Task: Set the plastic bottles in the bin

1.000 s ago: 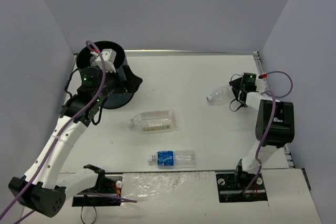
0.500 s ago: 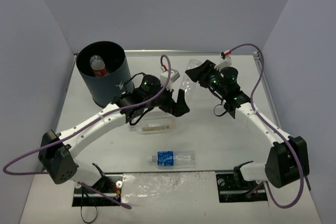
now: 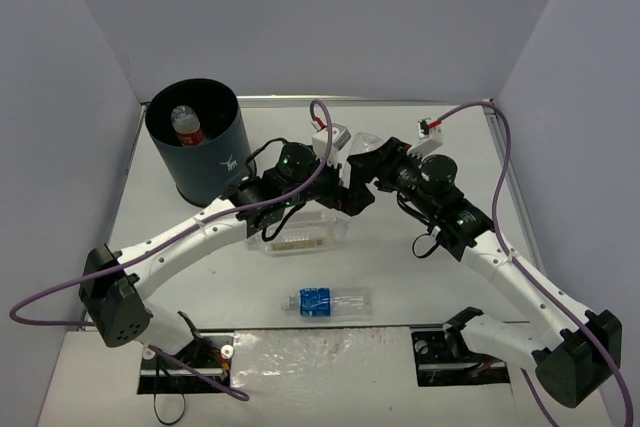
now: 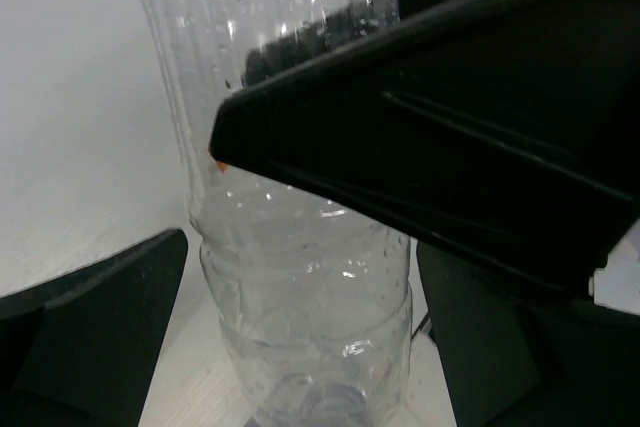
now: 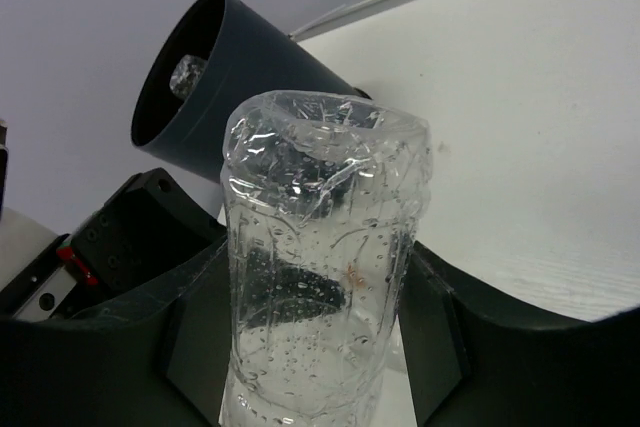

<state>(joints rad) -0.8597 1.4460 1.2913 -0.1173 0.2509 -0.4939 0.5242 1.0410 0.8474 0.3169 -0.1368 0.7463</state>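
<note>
My right gripper (image 3: 368, 162) (image 5: 315, 327) is shut on a plain clear bottle (image 5: 320, 247), held above the table's middle. My left gripper (image 3: 352, 192) (image 4: 300, 327) is open, with a finger on each side of the same bottle (image 4: 300, 277) and small gaps showing. A right finger crosses in front of it there. The bottle's end shows in the top view (image 3: 362, 139). The dark bin (image 3: 195, 152) (image 5: 220, 77) stands at the back left with a red-labelled bottle (image 3: 186, 127) inside. A wide ribbed bottle (image 3: 300, 232) and a blue-labelled bottle (image 3: 328, 301) lie on the table.
The left arm reaches over the ribbed bottle. Grey walls close in the table on three sides. A clear plastic sheet (image 3: 300, 352) lies at the near edge between the arm bases.
</note>
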